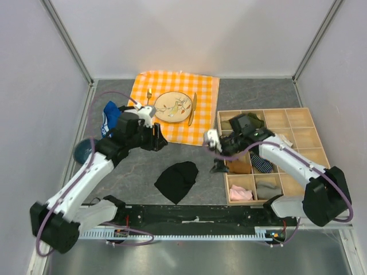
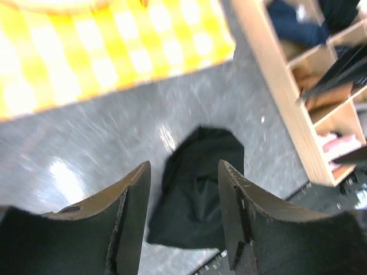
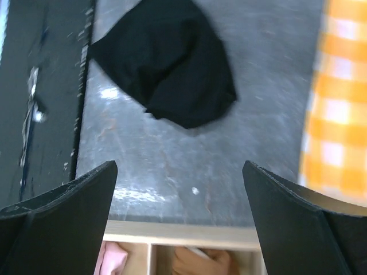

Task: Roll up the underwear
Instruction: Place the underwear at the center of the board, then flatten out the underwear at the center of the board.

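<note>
Progress on the roll looks close to nil, in our judgement. Nearest us, just inside the middle of the tabletop's near edge, the plain black soft fabric underwear (image 1: 178, 181) lies in a loose, flattish heap with one point toward that edge. We see no rolled tube anywhere in it, and we cannot tell whether it is folded over itself. Nothing grips it.

A little farther in, the left jaws hang above the grey tabletop (image 1: 143, 172) on the heap's far-left side. They stand apart with nothing between them, and the left wrist view shows the black fabric through their gap. The right jaws hover to the heap's right, spread wide and empty, by the left wall of the shallow wooden compartment tray (image 1: 299, 109) at the right edge.

Toward the left edge lies a crumpled blue garment (image 1: 110, 118). Farthest, at the far edge, an orange-and-white checked cloth (image 1: 203, 97) carries a round pale plate (image 1: 161, 101).

We judge that everything is left to do: flattening the fabric, taking hold of one end, and rolling it up.
</note>
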`<state>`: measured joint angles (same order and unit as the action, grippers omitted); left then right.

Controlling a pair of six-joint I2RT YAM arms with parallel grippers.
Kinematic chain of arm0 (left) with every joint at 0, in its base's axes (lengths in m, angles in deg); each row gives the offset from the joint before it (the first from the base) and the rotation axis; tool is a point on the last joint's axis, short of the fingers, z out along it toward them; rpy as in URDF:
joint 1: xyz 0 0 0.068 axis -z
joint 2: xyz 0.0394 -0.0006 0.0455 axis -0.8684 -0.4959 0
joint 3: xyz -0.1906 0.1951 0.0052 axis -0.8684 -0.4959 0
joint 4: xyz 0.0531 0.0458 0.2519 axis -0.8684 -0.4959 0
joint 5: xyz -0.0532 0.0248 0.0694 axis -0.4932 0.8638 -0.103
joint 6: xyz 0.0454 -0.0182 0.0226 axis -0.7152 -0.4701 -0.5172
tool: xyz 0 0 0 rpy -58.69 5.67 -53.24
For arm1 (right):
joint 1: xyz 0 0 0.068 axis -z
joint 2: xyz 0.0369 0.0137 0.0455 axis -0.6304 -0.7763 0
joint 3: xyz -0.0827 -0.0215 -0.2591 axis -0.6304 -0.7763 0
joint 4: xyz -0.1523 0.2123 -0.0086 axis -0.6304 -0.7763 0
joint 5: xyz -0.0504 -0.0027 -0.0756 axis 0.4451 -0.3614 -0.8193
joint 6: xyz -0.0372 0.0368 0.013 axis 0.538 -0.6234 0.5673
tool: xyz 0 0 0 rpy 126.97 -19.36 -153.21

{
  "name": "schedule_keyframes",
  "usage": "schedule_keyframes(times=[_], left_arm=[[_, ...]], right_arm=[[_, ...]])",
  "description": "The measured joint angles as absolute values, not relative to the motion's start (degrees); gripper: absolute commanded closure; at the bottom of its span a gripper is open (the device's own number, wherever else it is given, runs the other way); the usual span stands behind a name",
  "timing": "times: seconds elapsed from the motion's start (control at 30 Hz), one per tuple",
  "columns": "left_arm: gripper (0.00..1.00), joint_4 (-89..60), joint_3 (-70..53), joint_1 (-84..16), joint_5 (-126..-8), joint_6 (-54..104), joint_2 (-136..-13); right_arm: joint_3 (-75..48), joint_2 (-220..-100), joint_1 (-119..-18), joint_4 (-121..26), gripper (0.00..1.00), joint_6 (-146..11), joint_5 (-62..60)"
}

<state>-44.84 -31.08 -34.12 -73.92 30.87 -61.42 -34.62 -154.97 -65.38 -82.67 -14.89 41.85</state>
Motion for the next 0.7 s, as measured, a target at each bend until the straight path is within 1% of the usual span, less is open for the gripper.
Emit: schedule_keyframes(times=[0.1,0.13,0.23,0.3,0.5,0.7], left_arm=[[0.36,-44.01,-28.35,-34.19,-70.53,25.34,-53.07],[0.33,-43.44,-28.68,-34.16,-69.00,23.72,-49.75],[0.33,-41.85,-33.20,-34.19,-64.89,20.94,-41.57],[0.33,-42.13,-35.54,-34.16,-62.29,19.92,-38.34],[0.33,-42.64,-37.55,-34.19,-56.28,17.75,-35.69],[0.32,-42.57,-38.10,-34.19,-55.30,16.77,-32.74]], right_arm=[[-38.31,-153.94,-73.54,-83.07,0.02,-7.42,40.03],[-39.45,-153.73,-77.01,-83.17,0.02,-5.04,38.96],[-38.42,-155.89,-83.85,-83.72,0.02,-0.93,36.08],[-36.11,-159.23,-87.79,-83.66,0.02,0.49,33.35],[-30.27,-170.90,-100.18,-80.49,0.02,0.60,24.28],[-29.57,-174.60,-104.27,-80.03,0.02,-0.71,18.42]])
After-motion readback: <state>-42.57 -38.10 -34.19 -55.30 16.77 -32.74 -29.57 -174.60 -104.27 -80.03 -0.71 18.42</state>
